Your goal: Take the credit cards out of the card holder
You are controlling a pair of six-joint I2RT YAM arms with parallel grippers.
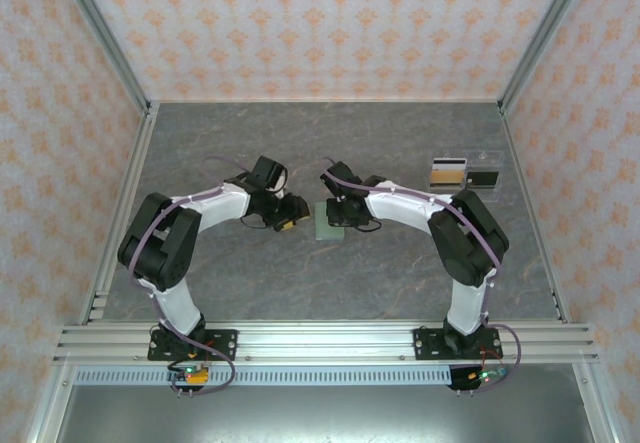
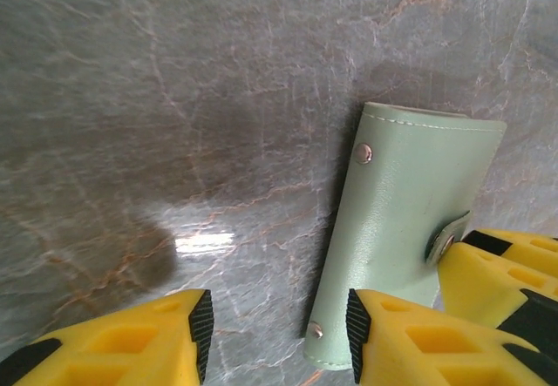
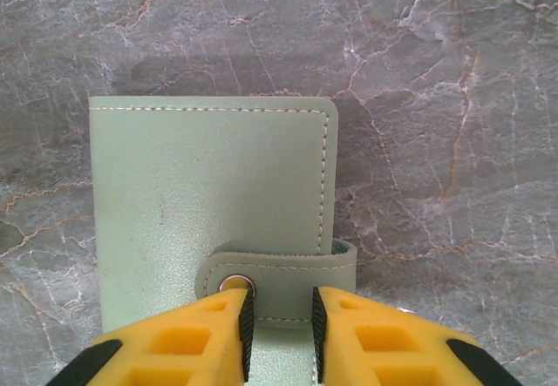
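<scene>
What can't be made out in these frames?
- Card holder contents: it is snapped shut in both wrist views, so any cards inside are hidden.
- Right gripper contact with the snap tab: the fingertips cover it in the right wrist view.
- Holder's near edge: cut off by the frame bottom and the fingers, right wrist view.
- Loose cards at far right: too small for detail, top view.
</scene>
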